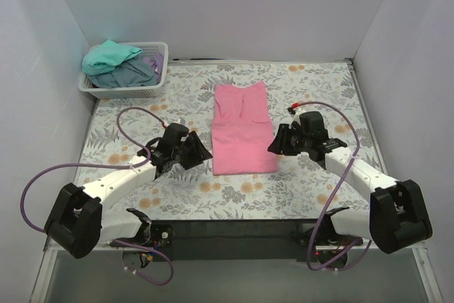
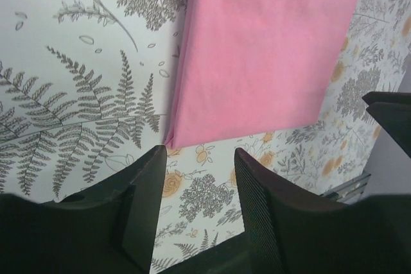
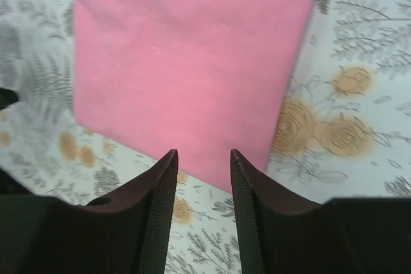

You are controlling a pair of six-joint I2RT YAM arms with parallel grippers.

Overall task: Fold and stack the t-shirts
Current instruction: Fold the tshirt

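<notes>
Pink t-shirt [image 1: 242, 129]: lying folded lengthwise at centre frame.
Left jaws: hovering spread and empty, by its lower-left corner.
Right jaws: hovering spread and empty, by its lower-right corner.
Advice: be pinching both corners evenly.

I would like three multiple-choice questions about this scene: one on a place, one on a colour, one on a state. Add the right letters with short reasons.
1. Where on the table does the white basket stand?
A. far left corner
B. near right corner
C. between the arms

2. Which colour is the t-shirt lying on the table?
A. teal
B. pink
C. grey

3. How do both arms' jaws stand?
A. shut on the t-shirt
B. shut, empty
C. open, holding nothing

Answers:
1 A: the top view shows it at the far left corner.
2 B: all three views show pink cloth.
3 C: each wrist view shows a gap between the jaws, with nothing gripped.
</notes>
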